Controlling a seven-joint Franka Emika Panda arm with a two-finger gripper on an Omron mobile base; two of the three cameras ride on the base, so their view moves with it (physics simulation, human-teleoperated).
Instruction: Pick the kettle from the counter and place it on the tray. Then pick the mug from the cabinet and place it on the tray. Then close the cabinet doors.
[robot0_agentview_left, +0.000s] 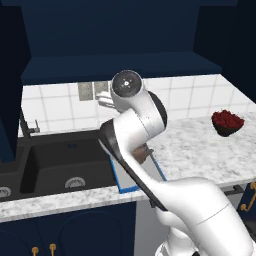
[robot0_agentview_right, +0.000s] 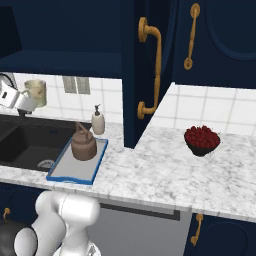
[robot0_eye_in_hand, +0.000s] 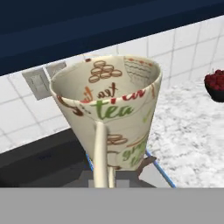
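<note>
Cream mug (robot0_eye_in_hand: 109, 113) with tea words hangs above the sink, near the tray (robot0_agentview_right: 60, 175) — the gripper (robot0_agentview_right: 22, 103) pinches its handle. It looks light but breakable — the handle seems the best place to hold.

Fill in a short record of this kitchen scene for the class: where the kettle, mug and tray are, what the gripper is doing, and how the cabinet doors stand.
kettle: brown kettle sitting upright on the tray
tray: blue-rimmed tray on the marble counter, beside the black sink
mug: cream mug held in the air above the sink, not on the tray yet
gripper: gripper shut on the mug
cabinet doors: door with a gold handle standing open
other items: soap dispenser behind the tray; bowl of red fruit on the counter
</note>
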